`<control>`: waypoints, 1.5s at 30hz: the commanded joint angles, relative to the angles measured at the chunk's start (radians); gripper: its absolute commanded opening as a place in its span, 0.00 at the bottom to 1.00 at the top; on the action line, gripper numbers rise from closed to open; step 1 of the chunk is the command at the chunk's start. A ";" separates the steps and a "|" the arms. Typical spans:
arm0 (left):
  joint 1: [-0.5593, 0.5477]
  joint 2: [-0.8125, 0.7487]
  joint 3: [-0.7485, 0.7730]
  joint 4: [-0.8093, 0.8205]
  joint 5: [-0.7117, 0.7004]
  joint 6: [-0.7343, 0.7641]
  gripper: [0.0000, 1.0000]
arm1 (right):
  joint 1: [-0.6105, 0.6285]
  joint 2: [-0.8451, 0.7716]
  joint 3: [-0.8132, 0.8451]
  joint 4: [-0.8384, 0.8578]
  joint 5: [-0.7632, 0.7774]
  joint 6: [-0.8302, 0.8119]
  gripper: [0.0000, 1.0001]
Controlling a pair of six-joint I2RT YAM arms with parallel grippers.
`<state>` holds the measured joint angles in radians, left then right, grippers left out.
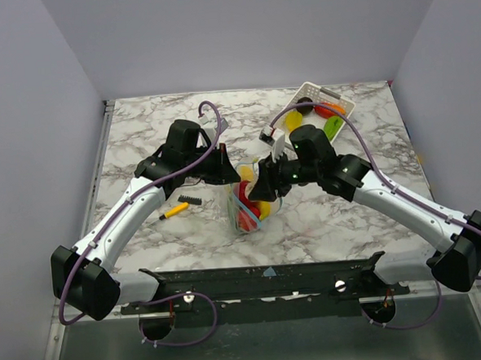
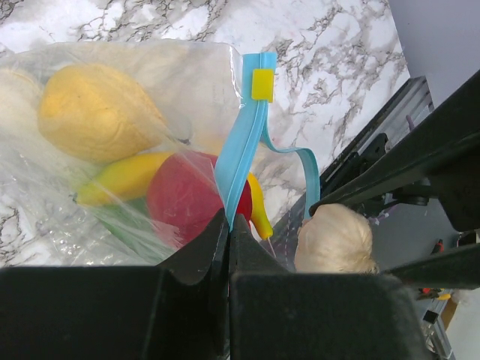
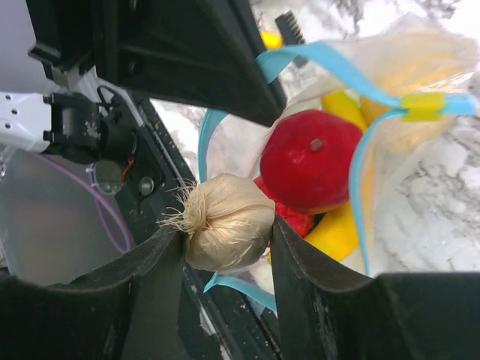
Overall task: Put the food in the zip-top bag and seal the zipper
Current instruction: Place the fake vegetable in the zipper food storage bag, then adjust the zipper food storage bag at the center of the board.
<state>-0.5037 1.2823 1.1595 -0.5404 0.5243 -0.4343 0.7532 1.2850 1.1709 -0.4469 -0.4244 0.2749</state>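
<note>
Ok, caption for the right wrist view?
Right pincer holds a garlic bulb at the open bag, red and yellow food already inside.

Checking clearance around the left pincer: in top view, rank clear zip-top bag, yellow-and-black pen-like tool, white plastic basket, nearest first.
1. Clear zip-top bag, pinched in the left pincer.
2. Yellow-and-black pen-like tool, lying off to its left.
3. White plastic basket, far back on the right.

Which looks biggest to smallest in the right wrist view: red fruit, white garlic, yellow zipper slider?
Red fruit and white garlic look about alike; the garlic is nearer the camera.
Yellow zipper slider: clearly smallest.
</note>
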 commanded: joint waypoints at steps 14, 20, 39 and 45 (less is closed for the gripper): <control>0.007 0.003 -0.011 0.021 0.018 0.002 0.00 | 0.035 -0.007 -0.040 -0.065 0.126 0.004 0.76; 0.007 0.006 -0.010 0.021 0.018 0.003 0.00 | 0.035 -0.028 -0.024 -0.084 0.340 0.051 0.67; 0.007 -0.008 -0.013 0.020 0.019 0.005 0.00 | 0.035 -0.067 -0.124 -0.085 0.432 0.079 0.43; 0.007 -0.006 -0.015 0.022 0.023 0.002 0.00 | 0.035 -0.074 -0.159 -0.032 0.380 0.130 0.38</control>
<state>-0.5034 1.2839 1.1538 -0.5396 0.5247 -0.4343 0.7799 1.2316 1.0397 -0.5167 -0.0166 0.3599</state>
